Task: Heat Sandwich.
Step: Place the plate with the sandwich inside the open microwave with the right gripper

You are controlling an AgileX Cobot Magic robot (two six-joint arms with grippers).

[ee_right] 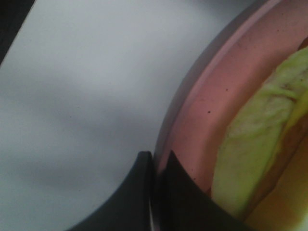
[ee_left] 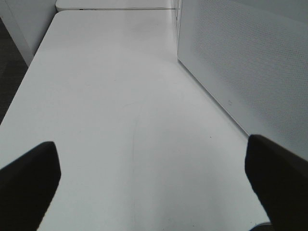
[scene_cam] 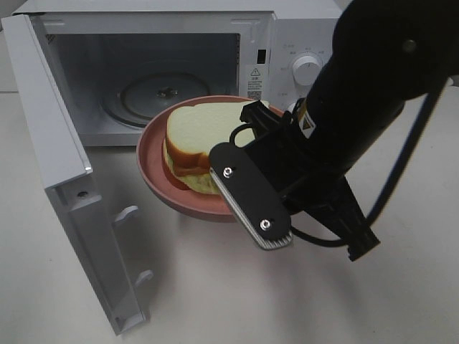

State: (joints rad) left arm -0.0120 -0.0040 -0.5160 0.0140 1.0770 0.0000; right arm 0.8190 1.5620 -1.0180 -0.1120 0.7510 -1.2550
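The right gripper (ee_right: 155, 166) is clenched on the rim of the round pink plate (scene_cam: 152, 161) carrying the layered white-bread sandwich (scene_cam: 197, 140), just before the open white microwave (scene_cam: 301, 36); the left gripper (ee_left: 154, 178) hangs released. Loading seems underway: next, slide the plate level onto the glass turntable (scene_cam: 143, 97)

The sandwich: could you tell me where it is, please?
Centre of the exterior high view, the sandwich sits on the pink plate before the open microwave; the right hand grips the plate's rim.
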